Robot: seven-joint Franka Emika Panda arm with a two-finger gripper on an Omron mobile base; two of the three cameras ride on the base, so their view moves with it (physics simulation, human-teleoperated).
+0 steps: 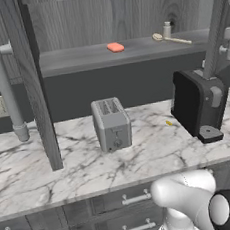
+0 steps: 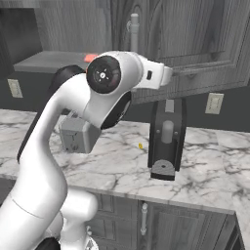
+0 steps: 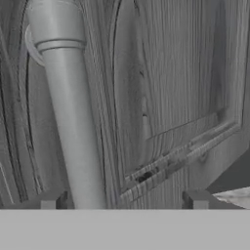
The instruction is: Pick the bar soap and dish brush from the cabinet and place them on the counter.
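Claw (image 3: 124, 202) stands with fingers apart astride the cabinet door's bar handle (image 3: 68, 107), apparently having freed it with the door swung wide, while bar soap (image 1: 115, 47) and dish brush (image 1: 171, 39) lie on the cabinet (image 1: 126, 15) shelf above the bench (image 1: 66, 162).

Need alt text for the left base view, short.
An open cabinet holds an orange-red soap, a tan brush and a small bottle on its shelf. Below, on the marble counter, stand a toaster and a black coffee machine.
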